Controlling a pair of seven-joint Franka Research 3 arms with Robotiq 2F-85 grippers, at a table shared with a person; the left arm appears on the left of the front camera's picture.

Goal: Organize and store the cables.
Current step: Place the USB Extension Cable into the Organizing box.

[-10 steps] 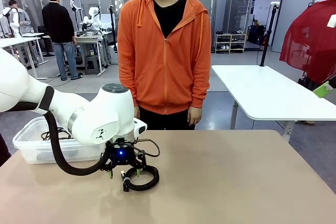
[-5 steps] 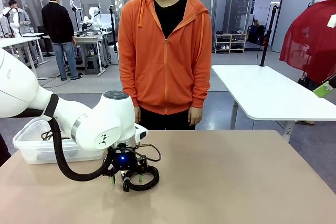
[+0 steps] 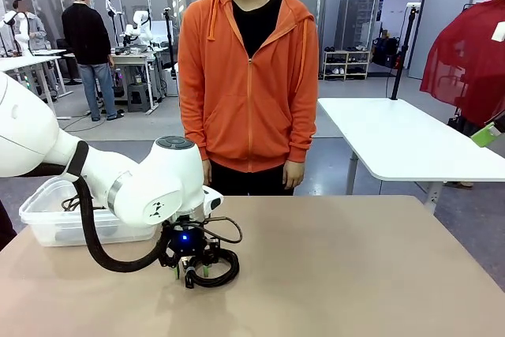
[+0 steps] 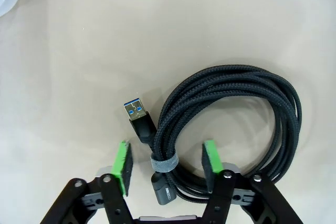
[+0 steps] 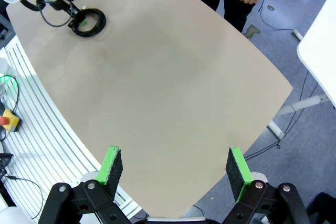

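Tabletop (image 3: 331, 266): left pincer (image 4: 166, 162) has lowered, narrowing around the coiled cable (image 4: 231, 124), not yet clamped.

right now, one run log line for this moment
left claw: closing around coiled usb cable | right claw: open, high over table | bin: holds cables

White arms, black grippers, green pads

The left arm (image 3: 150, 183) is glossy white with a grey cap and a thick black hose (image 3: 102, 250); a blue light (image 3: 183, 236) glows above its black fingers (image 4: 123, 163), which carry green pads and silver screws. The person wears an orange zip hoodie (image 3: 248, 76).
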